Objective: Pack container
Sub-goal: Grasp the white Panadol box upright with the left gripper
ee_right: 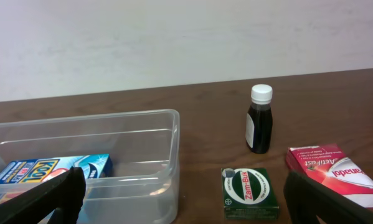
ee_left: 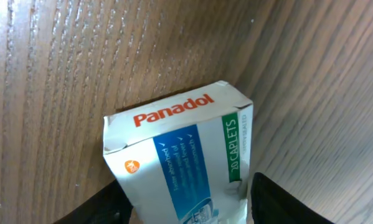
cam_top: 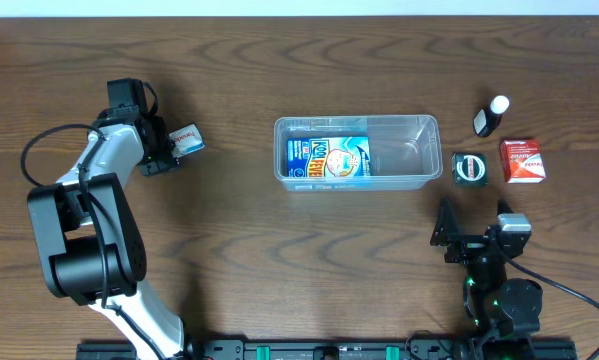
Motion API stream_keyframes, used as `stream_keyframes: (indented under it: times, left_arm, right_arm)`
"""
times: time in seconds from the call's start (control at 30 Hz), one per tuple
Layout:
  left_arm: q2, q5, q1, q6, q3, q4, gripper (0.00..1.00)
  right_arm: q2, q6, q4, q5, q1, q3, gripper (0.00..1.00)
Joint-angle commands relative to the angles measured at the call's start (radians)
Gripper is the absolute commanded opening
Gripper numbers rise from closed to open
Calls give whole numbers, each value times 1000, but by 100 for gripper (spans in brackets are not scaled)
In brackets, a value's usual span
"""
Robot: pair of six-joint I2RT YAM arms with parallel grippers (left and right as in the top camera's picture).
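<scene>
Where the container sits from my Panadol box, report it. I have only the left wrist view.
Observer: The container lies at the middle of the table, off to the right of the Panadol box, with bare wood between them.
Operator: Report what is inside it.
Observer: One blue box lies flat in its left half.

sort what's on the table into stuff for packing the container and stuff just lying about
For the job: clear rectangular plastic container; blue cardboard box lying inside it; white-and-blue Panadol box at the left gripper.
Lying about, likely packed later: small dark bottle with white cap; green Zam-Buk box; red Panadol box.
</scene>
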Motion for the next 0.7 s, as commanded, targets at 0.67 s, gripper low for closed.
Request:
stream_keyframes:
  times: [0.67]
  left_arm:
    - [-47,33,0,308,10,45,44]
  right_arm:
    - [-3,-15,-4,2,-8,-2,99]
